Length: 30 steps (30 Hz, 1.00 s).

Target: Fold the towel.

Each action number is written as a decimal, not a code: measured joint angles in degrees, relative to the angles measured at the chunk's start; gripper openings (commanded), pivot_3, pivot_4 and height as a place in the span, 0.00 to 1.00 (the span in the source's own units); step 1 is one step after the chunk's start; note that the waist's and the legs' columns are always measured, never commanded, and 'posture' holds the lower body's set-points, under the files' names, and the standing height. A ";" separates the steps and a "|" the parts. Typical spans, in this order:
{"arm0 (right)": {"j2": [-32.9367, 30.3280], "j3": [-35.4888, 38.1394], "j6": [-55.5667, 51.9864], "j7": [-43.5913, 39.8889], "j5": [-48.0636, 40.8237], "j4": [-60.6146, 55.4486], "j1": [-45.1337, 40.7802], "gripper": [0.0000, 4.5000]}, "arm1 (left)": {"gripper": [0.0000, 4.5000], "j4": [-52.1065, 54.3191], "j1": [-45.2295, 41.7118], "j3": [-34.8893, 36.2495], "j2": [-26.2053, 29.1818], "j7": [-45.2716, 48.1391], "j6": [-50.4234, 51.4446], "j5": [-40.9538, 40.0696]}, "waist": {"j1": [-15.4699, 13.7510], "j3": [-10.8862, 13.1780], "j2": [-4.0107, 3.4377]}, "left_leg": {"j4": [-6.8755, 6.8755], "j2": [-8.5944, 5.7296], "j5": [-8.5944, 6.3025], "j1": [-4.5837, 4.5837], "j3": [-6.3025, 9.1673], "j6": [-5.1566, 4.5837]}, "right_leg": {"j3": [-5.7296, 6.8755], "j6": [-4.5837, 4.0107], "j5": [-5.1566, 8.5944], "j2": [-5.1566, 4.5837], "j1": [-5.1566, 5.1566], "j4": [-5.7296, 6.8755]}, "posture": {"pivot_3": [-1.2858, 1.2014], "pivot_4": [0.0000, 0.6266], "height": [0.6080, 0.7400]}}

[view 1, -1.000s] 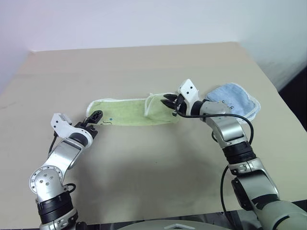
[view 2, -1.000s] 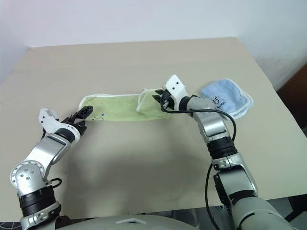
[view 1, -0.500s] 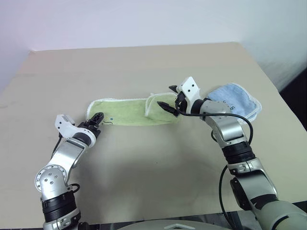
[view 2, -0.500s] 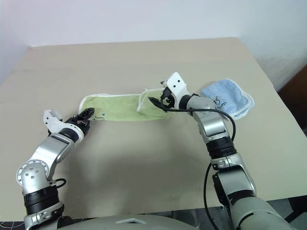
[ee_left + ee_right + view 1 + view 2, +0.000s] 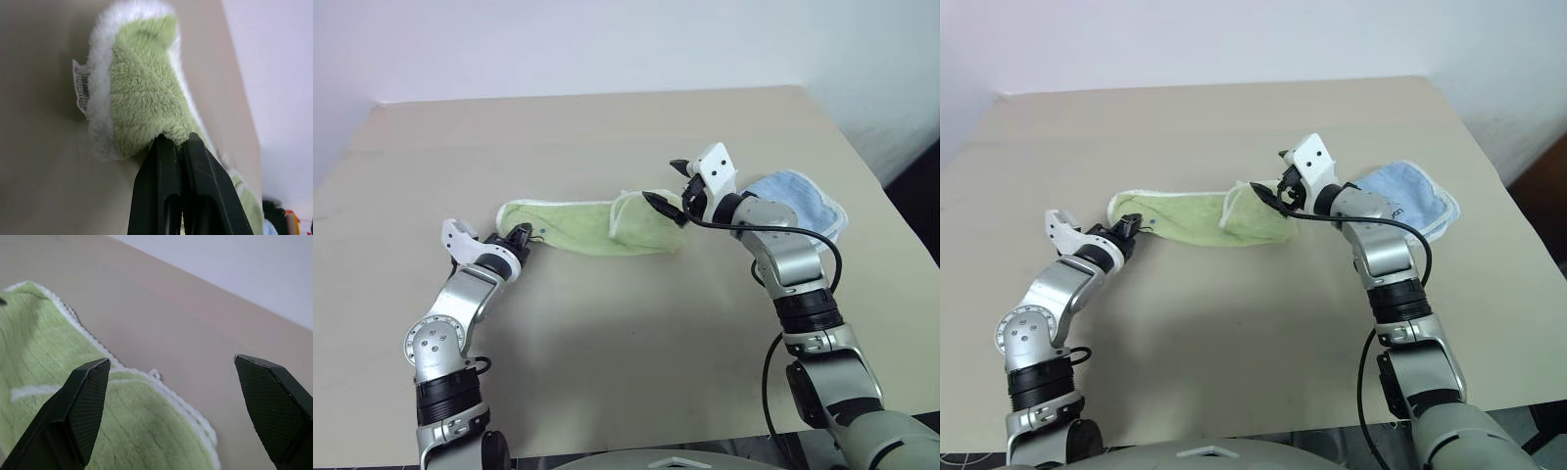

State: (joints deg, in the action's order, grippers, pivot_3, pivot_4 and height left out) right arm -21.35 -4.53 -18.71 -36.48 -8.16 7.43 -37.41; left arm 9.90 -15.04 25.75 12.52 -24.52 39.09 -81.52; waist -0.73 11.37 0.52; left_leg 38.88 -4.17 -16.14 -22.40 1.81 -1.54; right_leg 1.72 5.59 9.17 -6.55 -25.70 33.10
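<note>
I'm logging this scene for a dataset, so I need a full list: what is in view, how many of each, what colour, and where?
towel: one, light yellow-green with white edging, lying as a long strip across the middle of the table, its right end folded over on itself, its left end pinched and lifted a little.
white tag: one, on the towel's left end, at the white edging.
blue towel: one, light blue with white edging, folded, on the table to the right of the green one, partly behind the right arm.
table: one, beige, under everything.
left gripper: one, black fingers, shut on the towel's left end.
right gripper: one, black fingers, open above the towel's folded right end.
</note>
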 measured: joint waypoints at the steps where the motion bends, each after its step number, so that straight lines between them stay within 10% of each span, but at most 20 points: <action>1: -0.13 0.50 -0.19 0.12 0.00 -0.12 0.44 0.95 | 0.01 0.60 0.18 0.01 0.52 0.98 -0.17 0.42 | 0.03 0.00 0.00 | 0.00 0.00 -0.01 0.00 -0.01 -0.01 | -0.01 0.00 0.00 0.00 0.00 0.00 | 0.52 0.24 0.93; 11: -4.54 5.08 -3.07 2.91 0.04 0.24 5.65 0.95 | 0.01 13.78 -2.32 -22.07 22.13 28.59 -0.03 28.03 | 0.14 0.08 0.06 | -0.07 -0.04 -0.04 -0.02 -0.12 -0.01 | -0.05 -0.19 0.11 -0.04 -0.01 -0.07 | 0.52 0.24 0.93; 18: -4.20 6.46 -3.93 6.68 0.10 1.08 5.52 0.95 | 0.01 9.26 -14.47 -49.92 21.76 43.56 -3.31 54.18 | 0.06 0.10 0.07 | -0.17 0.02 -0.01 -0.09 -0.10 -0.09 | -0.01 -0.17 0.11 0.00 -0.07 -0.13 | 0.52 0.24 0.93; 23: -4.21 7.30 -4.95 8.03 0.05 -0.51 6.89 0.95 | 0.01 3.00 -15.66 -55.25 19.08 47.21 -4.29 63.96 | 0.38 0.11 0.07 | -0.36 0.03 -0.02 -0.13 -0.12 -0.14 | -0.05 0.06 0.01 0.01 -0.30 -0.11 | 0.52 0.24 0.93; 30: -4.29 7.66 -6.69 9.15 -0.01 -3.98 9.86 0.95 | 0.51 2.45 -14.16 -51.69 15.24 50.98 -4.67 65.66 | 0.03 0.10 0.07 | -0.54 0.02 0.03 -0.10 -0.12 -0.06 | -0.05 0.07 0.02 -0.03 -0.33 -0.13 | 0.52 0.24 0.93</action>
State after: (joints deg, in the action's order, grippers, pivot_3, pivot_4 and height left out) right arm -25.63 3.12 -25.41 -27.33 -8.17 3.44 -27.56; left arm 12.34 -29.21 -25.93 27.76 26.47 34.42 -15.85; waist -0.70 11.48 0.59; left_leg 38.34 -4.15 -16.10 -22.50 1.69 -1.60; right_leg 1.68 5.66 9.19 -6.59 -26.02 32.96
